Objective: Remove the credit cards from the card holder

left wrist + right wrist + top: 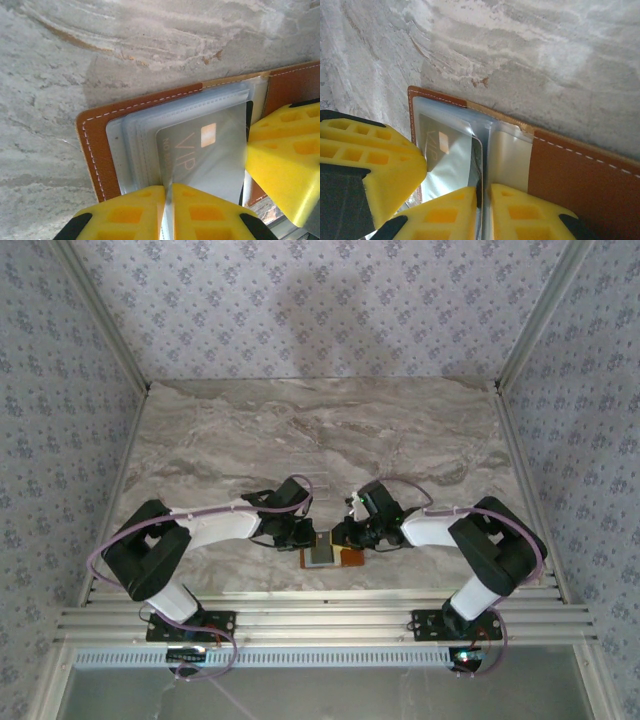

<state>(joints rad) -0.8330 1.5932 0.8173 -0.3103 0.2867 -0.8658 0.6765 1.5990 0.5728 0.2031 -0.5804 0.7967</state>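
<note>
Near edge of VIP card (200, 160) behind left fingers (210, 215); card holder (95, 145) cut by frame edge.

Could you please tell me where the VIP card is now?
In the left wrist view, the VIP card lies in the clear sleeves of the open card holder, just above the left gripper and left of the right gripper.

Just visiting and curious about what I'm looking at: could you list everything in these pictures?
card holder: one, orange-brown, lying open, front centre.
sleeves: several, clear, inside the holder.
card: one, grey, marked VIP, in a sleeve.
table: one, grey marble.
walls: three, pale patterned, around the table.
rails: silver, along the near edge.
arms: two, black and white.
left gripper, right gripper: yellow fingers, each slightly open at the sleeves.
</note>
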